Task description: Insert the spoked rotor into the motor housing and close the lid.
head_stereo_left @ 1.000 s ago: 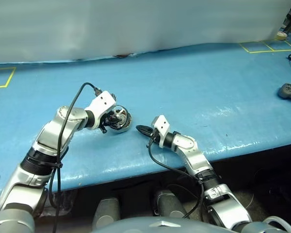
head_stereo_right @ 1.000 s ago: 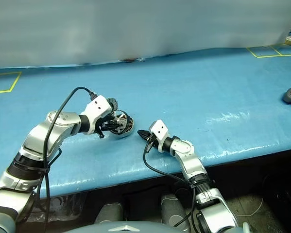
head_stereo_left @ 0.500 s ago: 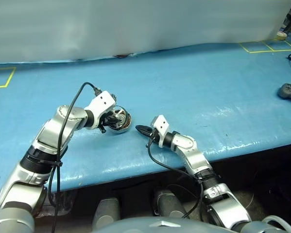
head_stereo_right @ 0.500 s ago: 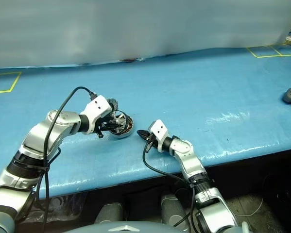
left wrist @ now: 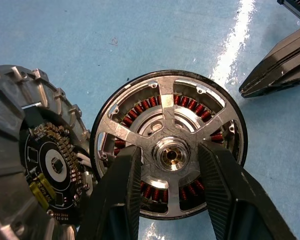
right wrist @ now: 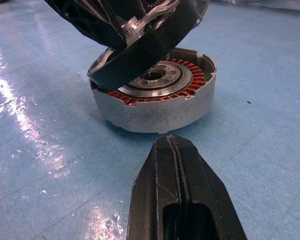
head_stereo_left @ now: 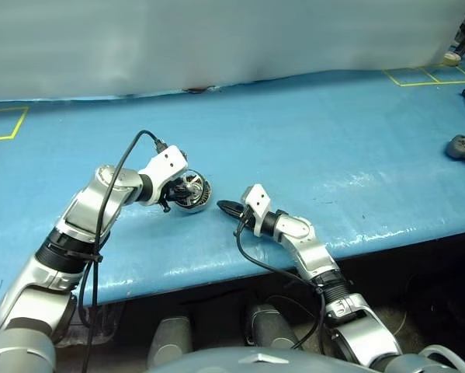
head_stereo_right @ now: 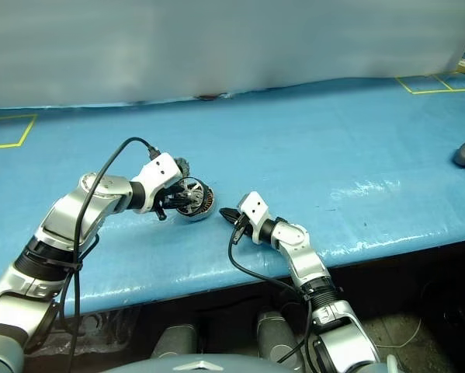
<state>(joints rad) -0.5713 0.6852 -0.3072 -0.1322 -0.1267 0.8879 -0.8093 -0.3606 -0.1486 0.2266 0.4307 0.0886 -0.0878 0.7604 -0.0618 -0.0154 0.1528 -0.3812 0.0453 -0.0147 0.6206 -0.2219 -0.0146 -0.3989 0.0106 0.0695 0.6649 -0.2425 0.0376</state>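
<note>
The left claw (left wrist: 170, 195) grips the rotor (left wrist: 169, 142), one finger on each side of its shiny hub. The rotor hangs tilted just above the housing (right wrist: 157, 97), one edge dipping onto the copper windings, the other still raised. The lid (left wrist: 32, 160) stands open beside the left claw, its inner face with a small circuit board turned toward it. The right claw (right wrist: 176, 192) is clenched on nothing, low over the blue table (head_stereo_left: 333, 132), pointing at the housing from close by, not touching it.
</note>
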